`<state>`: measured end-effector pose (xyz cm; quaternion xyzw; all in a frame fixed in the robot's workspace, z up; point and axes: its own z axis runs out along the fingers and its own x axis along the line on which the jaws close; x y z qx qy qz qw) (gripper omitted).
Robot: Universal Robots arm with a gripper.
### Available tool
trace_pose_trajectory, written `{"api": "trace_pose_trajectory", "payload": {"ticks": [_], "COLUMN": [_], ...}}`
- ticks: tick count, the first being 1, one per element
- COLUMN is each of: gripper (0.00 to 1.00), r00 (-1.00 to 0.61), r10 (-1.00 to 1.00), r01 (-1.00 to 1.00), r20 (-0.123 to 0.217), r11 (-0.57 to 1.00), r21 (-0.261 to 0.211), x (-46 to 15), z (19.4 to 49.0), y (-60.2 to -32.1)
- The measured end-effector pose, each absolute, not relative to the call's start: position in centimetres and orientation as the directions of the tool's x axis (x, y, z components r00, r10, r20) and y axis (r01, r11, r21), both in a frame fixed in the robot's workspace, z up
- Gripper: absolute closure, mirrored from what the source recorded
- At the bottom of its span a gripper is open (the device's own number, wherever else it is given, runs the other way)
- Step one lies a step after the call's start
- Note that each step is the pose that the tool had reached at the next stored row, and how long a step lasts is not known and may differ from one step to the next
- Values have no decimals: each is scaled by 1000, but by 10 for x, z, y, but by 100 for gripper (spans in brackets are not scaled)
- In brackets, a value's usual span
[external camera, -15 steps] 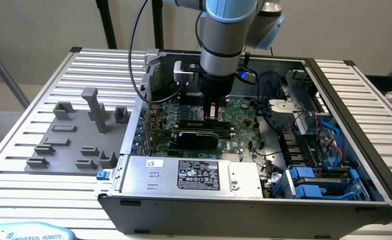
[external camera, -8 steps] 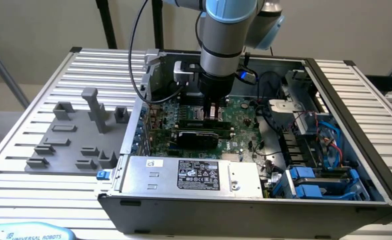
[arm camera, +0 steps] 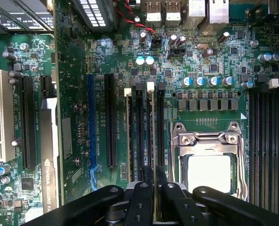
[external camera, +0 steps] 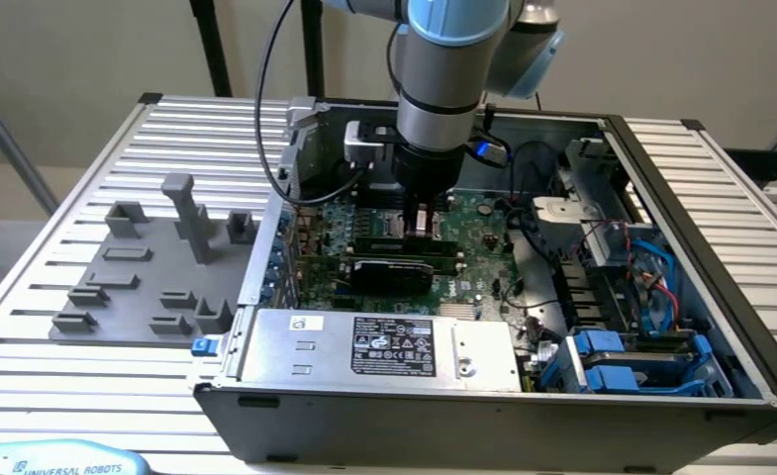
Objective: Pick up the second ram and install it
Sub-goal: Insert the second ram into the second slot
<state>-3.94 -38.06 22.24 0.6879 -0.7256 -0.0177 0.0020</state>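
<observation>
My gripper (external camera: 422,226) reaches down inside the open computer case, just above the large green motherboard (external camera: 483,236). In the wrist view its black fingers (arm camera: 142,193) stand close together, shut on the thin edge of the second ram (arm camera: 154,141). The stick is seen edge-on, running along the dark memory slots (arm camera: 138,132) beside the square CPU socket (arm camera: 210,172). White slot latches (arm camera: 150,86) sit at the far end of those slots. I cannot tell whether the stick rests in a slot or hovers just over it.
A silver power supply (external camera: 375,346) fills the case front. Blue drive bays and cables (external camera: 626,361) crowd the exterior view's right. Grey fixture blocks (external camera: 150,277) stand on the slatted table outside the case. An expansion card (arm camera: 50,155) and long card slots (arm camera: 110,122) lie beside the memory slots.
</observation>
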Motion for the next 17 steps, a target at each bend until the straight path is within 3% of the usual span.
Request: {"api": "trace_pose_trajectory", "payload": {"ticks": [17], "gripper": [87], "r00": [-54], "r10": [-998], "r01": [-998], "r20": [-21], "r11": [53], "r21": [29], "x": [-39], "z": [220], "y": [-380]}}
